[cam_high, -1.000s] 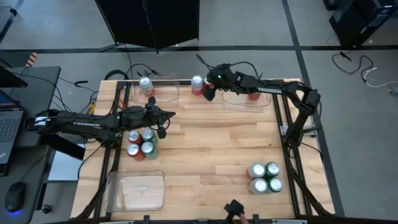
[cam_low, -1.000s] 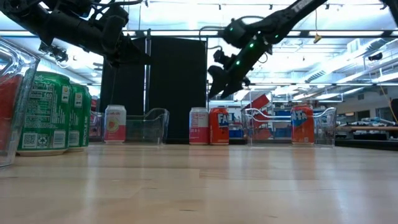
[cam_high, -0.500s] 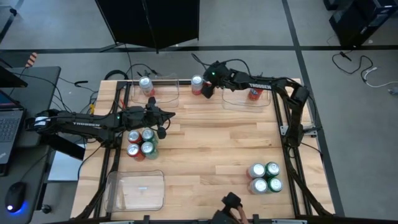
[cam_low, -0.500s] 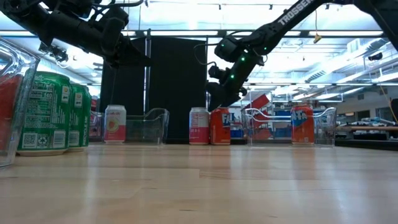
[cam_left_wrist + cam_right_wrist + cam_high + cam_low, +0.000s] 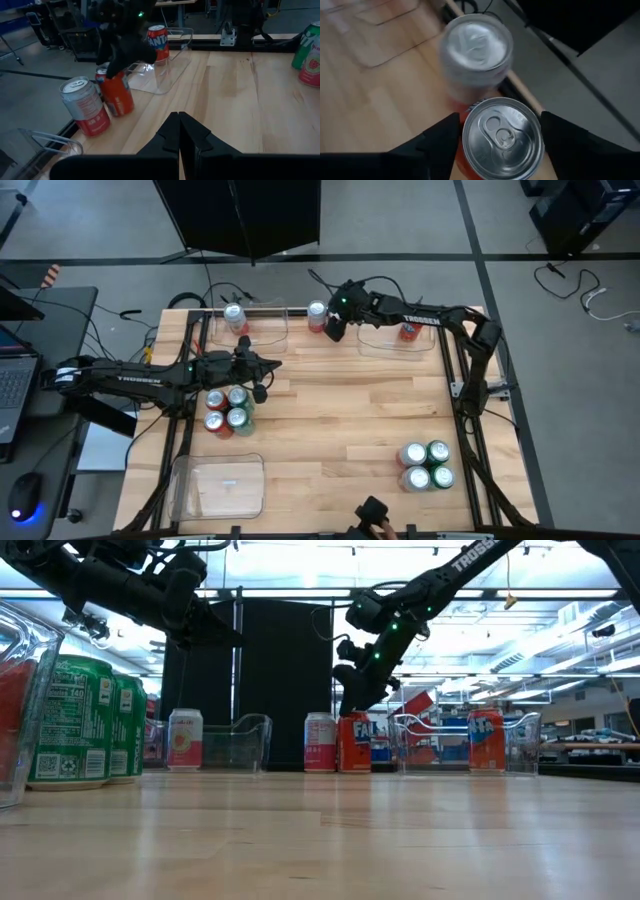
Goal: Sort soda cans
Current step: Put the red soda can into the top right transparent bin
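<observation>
Jaws of the right gripper (image 5: 497, 140) stand wide on either side of a red soda can (image 5: 502, 137), one dark finger to each flank of its silver top with a gap on both sides, so nothing is gripped yet. In the high view this right gripper (image 5: 335, 327) sits at the upper middle of the frame, over the far edge of the worktop (image 5: 340, 415), and the red can (image 5: 353, 742) under it stands upright just beside a silver-white can (image 5: 317, 313), the two nearly touching. To their right in that view a clear tray (image 5: 385, 340) holds another red can (image 5: 408, 331); a second tray (image 5: 265, 325) at upper left holds one pale can (image 5: 234, 315). The left gripper (image 5: 179, 135), jaws pressed together and empty, hangs at centre left above a cluster of four cans (image 5: 227, 410); four more cans (image 5: 426, 464) stand at lower right, and an empty tray (image 5: 218, 485) lies at lower left. The red can is probably light, thin-walled and smooth, so it should dent under a hard squeeze and slip under a weak one; I would take it across the mid-body, below the rim, with moderate pressure, and watch that the closing fingers do not knock the neighbouring can over.
</observation>
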